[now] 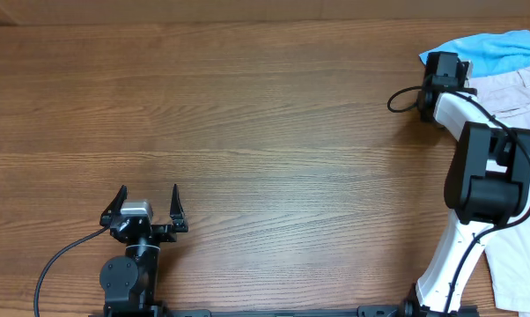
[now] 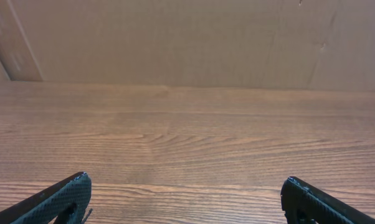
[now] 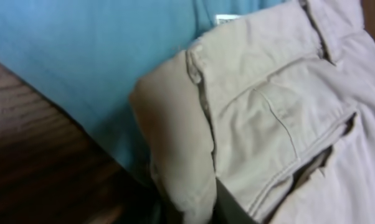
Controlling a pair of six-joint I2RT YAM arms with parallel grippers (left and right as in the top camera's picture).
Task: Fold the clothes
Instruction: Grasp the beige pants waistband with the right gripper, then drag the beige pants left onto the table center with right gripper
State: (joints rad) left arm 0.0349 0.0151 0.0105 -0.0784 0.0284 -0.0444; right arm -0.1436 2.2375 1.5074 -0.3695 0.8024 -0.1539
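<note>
1. R gripper: at the far-right of the table, on the left edge of the shorts. Its fingertips show at the bottom edge of the wrist view, closing on a beige fold between them.
2. Ridge: a raised beige fold below the waistband corner, prob. the pinch site. Confirm a firm bite before you lift.
3. Blue shirt: touches the ridge and seems partly under the shorts. Take beige cloth only, and lift slowly to check the shirt isn't riding along.
4. Shorts, overall: bunched at the right edge, partly out of the overhead view, welt pocket facing up. Bring them to open table and flatten them before any fold.
5. L gripper: released, jaws wide, empty, front-left and well apart from the shorts. Use it for the opp. waistband corner.
</note>
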